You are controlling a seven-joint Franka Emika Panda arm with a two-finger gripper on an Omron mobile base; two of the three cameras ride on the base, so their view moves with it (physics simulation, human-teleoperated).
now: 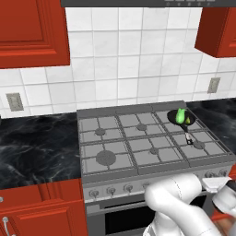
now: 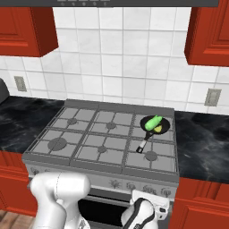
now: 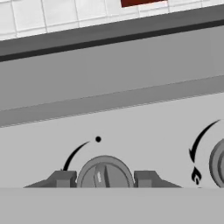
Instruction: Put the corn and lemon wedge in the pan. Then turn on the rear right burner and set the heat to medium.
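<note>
The black pan (image 1: 173,118) (image 2: 146,121) stands on the grate over the rear right burner, whose cap is hidden under it. Inside it lie the green corn (image 1: 180,115) (image 2: 154,120) and the small yellow lemon wedge (image 1: 187,120) (image 2: 158,129). The pan's handle (image 2: 142,146) points toward the stove front. My gripper (image 3: 105,178) is low at the stove's front panel, its fingers (image 3: 63,178) pressed against both sides of a round grey knob (image 3: 105,168), shut on it. The knob's mark stands about upright, and a black dot (image 3: 98,139) sits above it.
A second knob (image 3: 218,162) with a flame mark lies at the right edge of the hand view. More knobs (image 1: 110,190) line the stove front. Black counters (image 1: 37,143) (image 2: 201,143) flank the stove, with red cabinets above and below.
</note>
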